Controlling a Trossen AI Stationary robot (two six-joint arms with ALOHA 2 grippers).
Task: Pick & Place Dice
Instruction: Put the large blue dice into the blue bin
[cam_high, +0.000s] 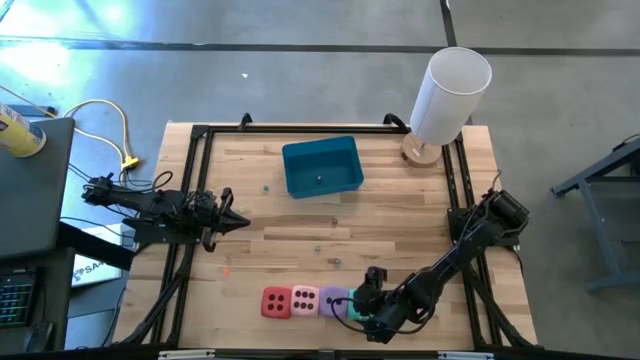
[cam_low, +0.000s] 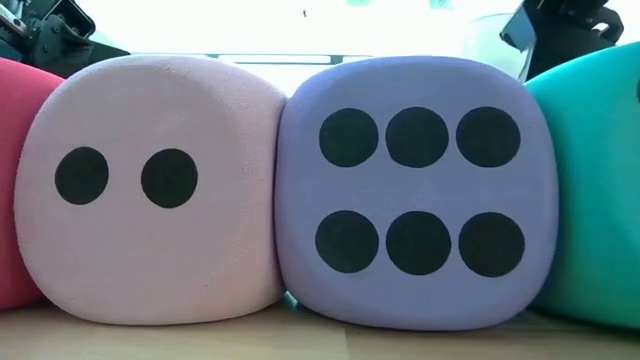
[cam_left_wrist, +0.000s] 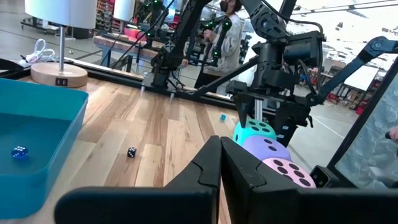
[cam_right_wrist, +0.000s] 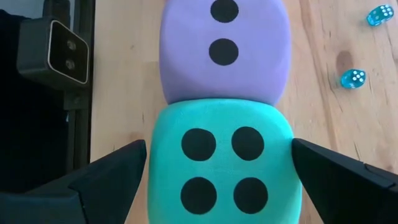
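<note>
Four dice sit in a row along the worktop's near edge: red die, pink die, purple die, teal die at the right end. Right tool is spread wide, straddling the teal die, fingers not touching it. Left tool waits near the left edge, pinched narrow. Blue bin sits toward the far edge. Risk: teal touches purple, so closing or lifting could drag the neighbour; the soft foam may squash and slip.

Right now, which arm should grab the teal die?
The right. The right gripper is open with a finger on each side of the teal die; the left gripper sits shut, far across the table.
</note>
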